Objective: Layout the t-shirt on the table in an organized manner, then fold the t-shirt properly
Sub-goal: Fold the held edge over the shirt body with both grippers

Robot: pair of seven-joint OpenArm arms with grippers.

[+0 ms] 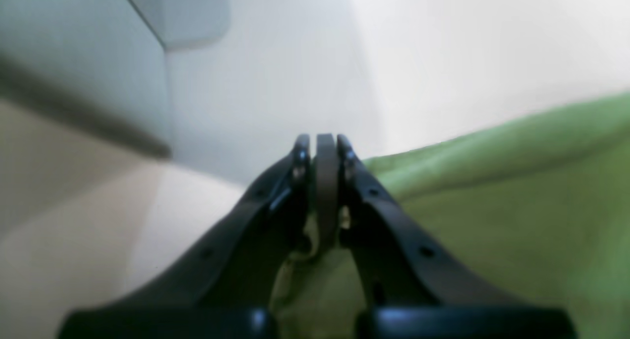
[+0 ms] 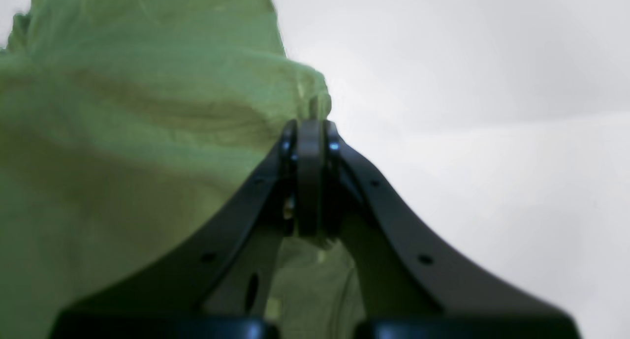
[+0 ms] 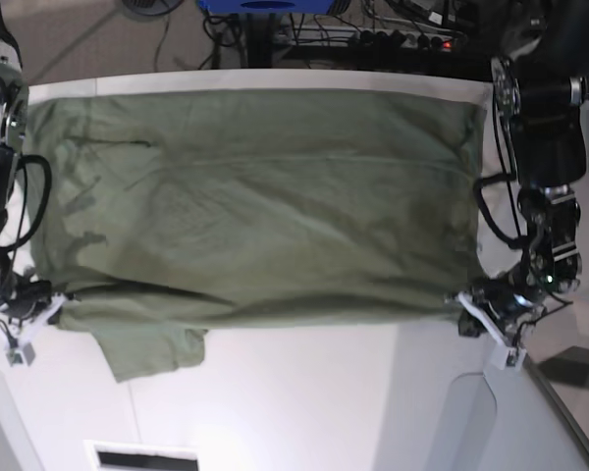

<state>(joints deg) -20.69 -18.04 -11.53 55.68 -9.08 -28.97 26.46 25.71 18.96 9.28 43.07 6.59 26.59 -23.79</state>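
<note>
Both claws are clenched on the t-shirt: the left gripper pinches a fold at one edge, the right gripper pinches the opposite edge; the shirt spreads between them across the white table, one sleeve drooping nearer

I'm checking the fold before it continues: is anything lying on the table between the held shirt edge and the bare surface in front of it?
Only a sleeve of the shirt: both grippers, left and right, pinch the t-shirt; the rest of the table ahead is bare.
</note>
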